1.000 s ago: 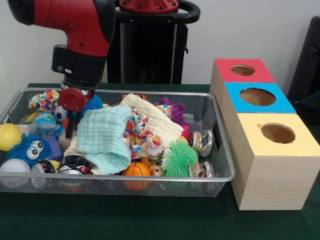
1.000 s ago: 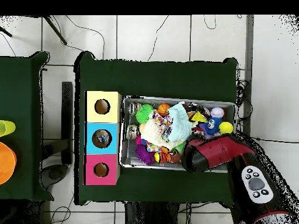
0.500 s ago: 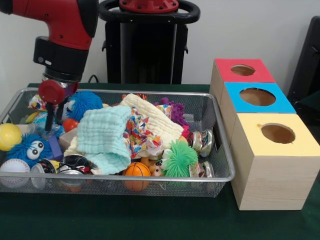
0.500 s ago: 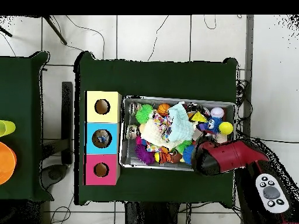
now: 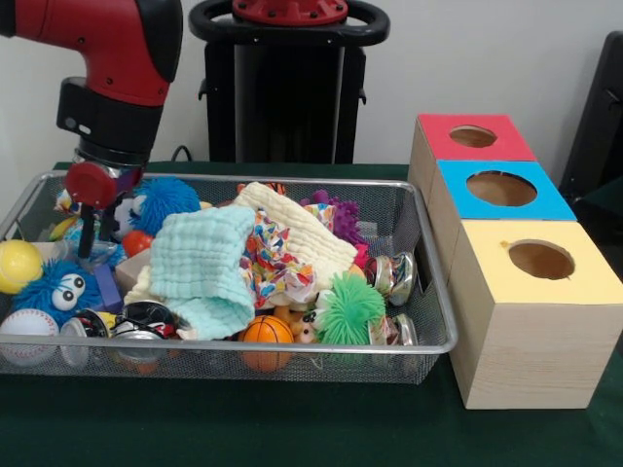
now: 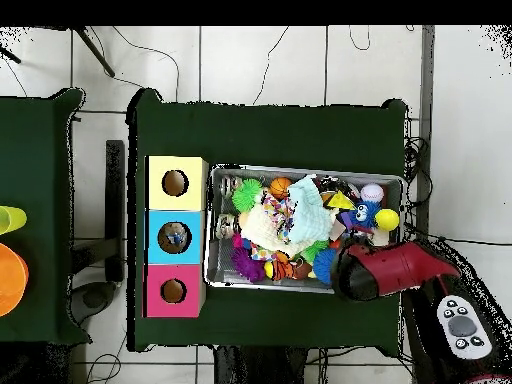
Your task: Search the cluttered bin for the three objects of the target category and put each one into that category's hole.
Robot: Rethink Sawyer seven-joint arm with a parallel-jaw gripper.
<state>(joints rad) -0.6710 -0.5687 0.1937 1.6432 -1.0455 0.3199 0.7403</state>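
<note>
The silver wire-mesh bin stands on the green table, full of toys and cloths; it also shows in the overhead view. My gripper hangs under the red arm over the bin's far left corner, just above a patterned ball and beside a blue fuzzy ball. In the overhead view the arm covers it. Three wooden boxes with round holes stand to the right: red, blue, yellow. I see nothing held.
In the bin lie a mint cloth, a cream cloth, a green spiky ball, an orange basketball, a blue googly-eyed toy, a yellow ball, a baseball and metal tins.
The arm has moved left, from over the mint cloth's edge to the bin's far left corner. The blue fuzzy ball now shows. The bin's contents look unmoved.
</note>
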